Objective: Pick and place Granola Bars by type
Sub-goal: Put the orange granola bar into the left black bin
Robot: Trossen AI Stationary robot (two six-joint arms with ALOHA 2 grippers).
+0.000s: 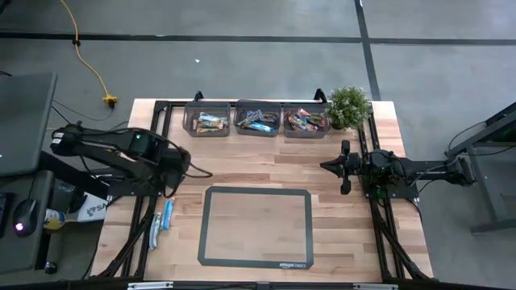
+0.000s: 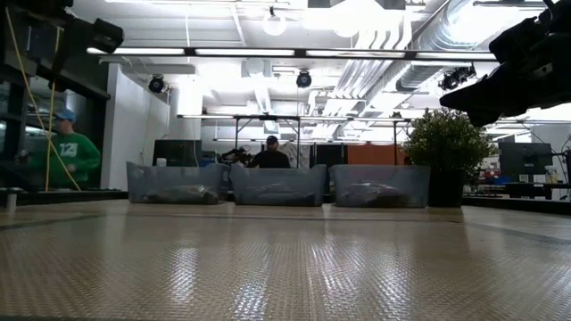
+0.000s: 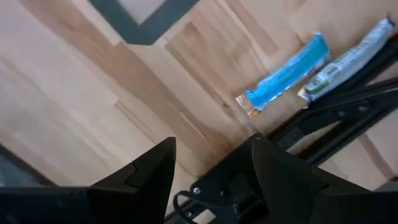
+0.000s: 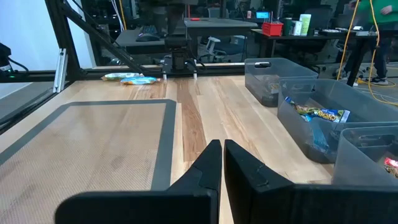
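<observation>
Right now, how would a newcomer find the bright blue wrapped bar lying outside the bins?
Start at the wooden table's left edge, beside the grey mat. Two bars lie there by the left gripper. The bright blue wrapped bar is nearer the mat; its neighbour has a pale wrapper.

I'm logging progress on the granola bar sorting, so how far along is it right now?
Mostly done: the three bins at the table's far edge each hold wrapped bars. Nothing is in hand; the left tool is open above the wood near the left edge, the right tool shut and empty. Left: a bright blue bar and a pale bar beside it.
</observation>
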